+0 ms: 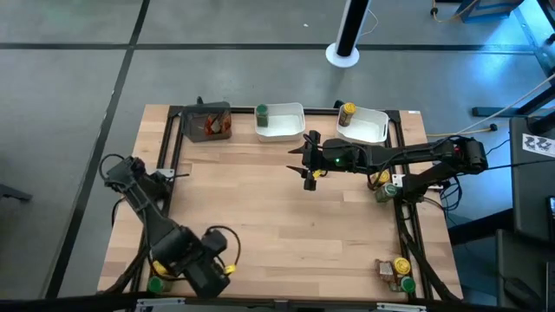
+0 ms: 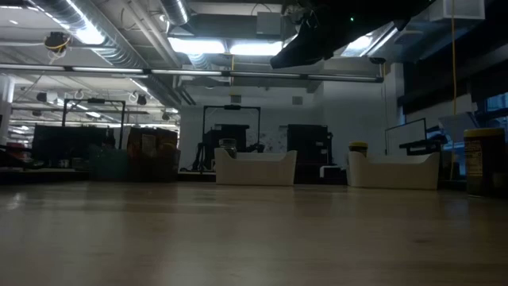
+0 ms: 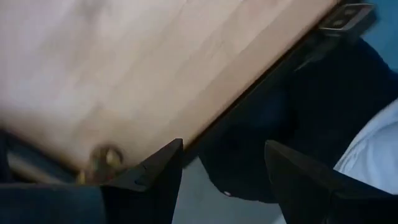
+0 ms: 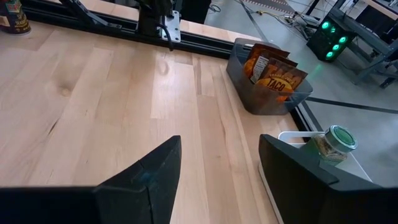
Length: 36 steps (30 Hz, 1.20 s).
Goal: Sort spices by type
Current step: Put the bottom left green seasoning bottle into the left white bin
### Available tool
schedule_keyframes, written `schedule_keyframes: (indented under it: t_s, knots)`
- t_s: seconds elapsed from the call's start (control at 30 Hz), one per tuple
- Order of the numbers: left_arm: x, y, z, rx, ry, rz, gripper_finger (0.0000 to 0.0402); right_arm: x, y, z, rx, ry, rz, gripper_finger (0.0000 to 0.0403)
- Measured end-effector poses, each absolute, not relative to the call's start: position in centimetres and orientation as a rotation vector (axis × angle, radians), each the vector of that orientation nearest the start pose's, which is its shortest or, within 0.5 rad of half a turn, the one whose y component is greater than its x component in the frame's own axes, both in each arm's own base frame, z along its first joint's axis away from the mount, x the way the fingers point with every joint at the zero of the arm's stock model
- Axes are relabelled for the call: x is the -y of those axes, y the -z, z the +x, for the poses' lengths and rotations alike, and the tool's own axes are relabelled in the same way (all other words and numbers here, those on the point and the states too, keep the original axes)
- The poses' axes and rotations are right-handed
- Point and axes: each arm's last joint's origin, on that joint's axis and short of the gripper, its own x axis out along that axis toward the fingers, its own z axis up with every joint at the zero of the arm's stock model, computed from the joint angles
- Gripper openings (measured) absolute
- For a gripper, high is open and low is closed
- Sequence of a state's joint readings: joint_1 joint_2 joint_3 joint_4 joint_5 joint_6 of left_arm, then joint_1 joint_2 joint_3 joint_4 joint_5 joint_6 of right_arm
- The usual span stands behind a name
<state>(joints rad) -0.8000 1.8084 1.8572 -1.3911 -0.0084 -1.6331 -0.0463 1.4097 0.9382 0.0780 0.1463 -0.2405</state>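
My right gripper (image 1: 306,161) hangs open above the table's far middle, holding nothing; in its wrist view (image 4: 217,180) the fingers frame bare wood. Ahead of it, a green-lidded jar (image 4: 333,144) stands in the middle white tray (image 1: 282,123). A yellow-lidded jar (image 1: 348,113) stands in the right white tray (image 1: 368,128). More jars stand by the right edge (image 1: 382,186), the near right corner (image 1: 395,273) and the near left corner (image 1: 156,282). My left gripper (image 3: 221,180) is moving, open, over the near left edge.
A dark tray (image 1: 205,121) at the far left holds orange seasoning packets (image 4: 273,71). Black rails (image 1: 170,143) run along the table's left and right sides. The wooden middle (image 1: 260,208) of the table is bare. A tall jar (image 2: 484,163) stands at the low view's right.
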Motion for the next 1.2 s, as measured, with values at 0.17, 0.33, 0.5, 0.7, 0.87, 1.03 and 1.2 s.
schedule_keyframes:
  t_s: [0.17,0.33,0.5,0.7,0.87,1.03,1.2]
  knots:
    - [27.1,-33.1,22.1,-1.405,-0.592,-0.909,0.0209,1.9,-26.9,31.2,-0.414,0.142,-0.256,0.0215]
    - [29.0,-32.1,20.5,-1.497,-0.642,-0.912,0.0209,1.9,-27.1,31.2,-0.4,0.144,-0.256,0.0215]
    - [30.1,-31.0,19.5,-1.62,-0.724,-0.894,0.0209,1.9,-27.3,31.3,-0.373,0.147,-0.255,0.0215]
    - [30.7,-30.2,18.6,-1.663,-0.857,-0.923,0.0209,1.9,-27.4,31.3,-0.365,0.148,-0.255,0.0215]
    - [31.1,-29.1,17.6,-1.678,-0.935,-0.926,0.0209,1.9,-27.4,31.3,-0.365,0.148,-0.255,0.0215]
    - [31.1,-27.3,16.8,-1.721,-1.007,-0.874,0.0209,1.9,-27.4,31.3,-0.365,0.148,-0.255,0.0215]
    - [30.7,-26.2,16.6,-1.741,-1.042,-0.83,0.0209,1.9,-27.4,31.3,-0.365,0.148,-0.255,0.0215]
